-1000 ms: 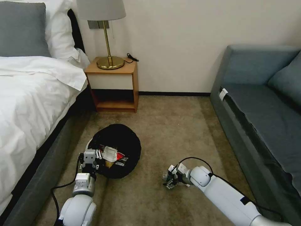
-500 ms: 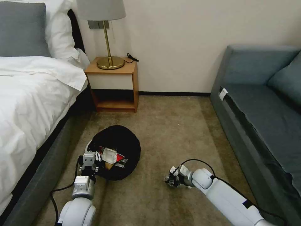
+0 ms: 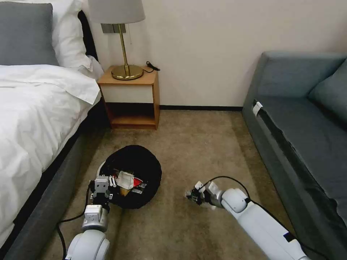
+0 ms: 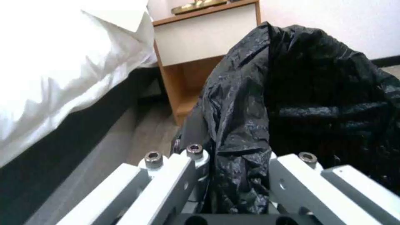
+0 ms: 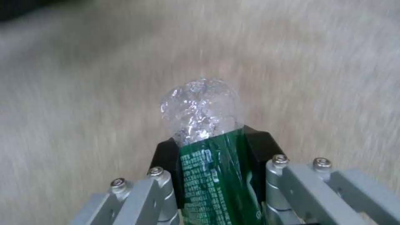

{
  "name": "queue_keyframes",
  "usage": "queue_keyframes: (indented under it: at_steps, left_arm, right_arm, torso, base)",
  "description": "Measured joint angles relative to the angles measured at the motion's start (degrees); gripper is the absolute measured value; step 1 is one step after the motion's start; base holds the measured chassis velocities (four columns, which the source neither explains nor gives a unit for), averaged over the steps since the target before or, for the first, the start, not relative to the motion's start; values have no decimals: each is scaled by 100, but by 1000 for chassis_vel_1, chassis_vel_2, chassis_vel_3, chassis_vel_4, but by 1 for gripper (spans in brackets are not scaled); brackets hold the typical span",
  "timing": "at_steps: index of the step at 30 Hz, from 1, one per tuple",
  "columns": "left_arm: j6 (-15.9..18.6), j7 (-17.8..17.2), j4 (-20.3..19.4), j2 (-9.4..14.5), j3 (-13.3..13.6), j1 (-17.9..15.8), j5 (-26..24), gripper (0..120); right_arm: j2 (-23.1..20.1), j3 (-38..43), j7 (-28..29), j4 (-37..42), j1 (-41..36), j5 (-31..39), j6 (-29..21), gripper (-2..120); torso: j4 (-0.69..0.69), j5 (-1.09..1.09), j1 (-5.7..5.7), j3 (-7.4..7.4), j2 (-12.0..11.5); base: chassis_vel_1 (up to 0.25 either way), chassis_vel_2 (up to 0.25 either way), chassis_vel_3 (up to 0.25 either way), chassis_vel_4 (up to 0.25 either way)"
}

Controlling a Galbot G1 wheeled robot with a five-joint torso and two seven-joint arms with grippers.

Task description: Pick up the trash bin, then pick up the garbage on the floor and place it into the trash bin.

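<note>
The trash bin [image 3: 144, 159], lined with a crinkled black bag, hangs low over the floor [image 3: 202, 144] beside the bed, with my left gripper [image 3: 102, 187] shut on its near rim. In the left wrist view the black bag of the trash bin [image 4: 300, 93] passes between the jaws of that left gripper [image 4: 233, 162]. Garbage lies inside the bin: a red-and-white wrapper [image 3: 127, 179] and a tan scrap [image 3: 124, 190]. My right gripper [image 3: 194, 196] is low over the carpet right of the bin, shut on a clear bottle [image 5: 208, 156] with a green label.
A bed [image 3: 32, 108] with white linen runs along the left. A wooden nightstand [image 3: 132, 97] with a brass lamp [image 3: 124, 47] stands at the back wall. A grey sofa [image 3: 300, 122] lines the right side. Open carpet lies between bin and sofa.
My right gripper has risen a little off the carpet with the bottle in it. The bin and my left gripper have shifted slightly nearer to me.
</note>
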Motion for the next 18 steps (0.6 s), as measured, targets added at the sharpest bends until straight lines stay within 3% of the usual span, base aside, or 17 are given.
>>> queue_keyframes:
  at_steps: [8, 18]
  left_arm:
    - [-8, -36, -9, -44, 67, -8, 15, 5]
    - [40, -50, -42, -69, 132, -10, 72, 5]
  right_arm:
    - [431, 725, -290, 490, -230, 1358, 823, 30]
    - [691, 635, -329, 1182, -356, 2674, 1474, 30]
  torso:
    - [0, 0, 0, 0, 0]
    - [0, 0, 0, 0, 0]
  base:
    - [0, 0, 0, 0]
    - [0, 0, 0, 0]
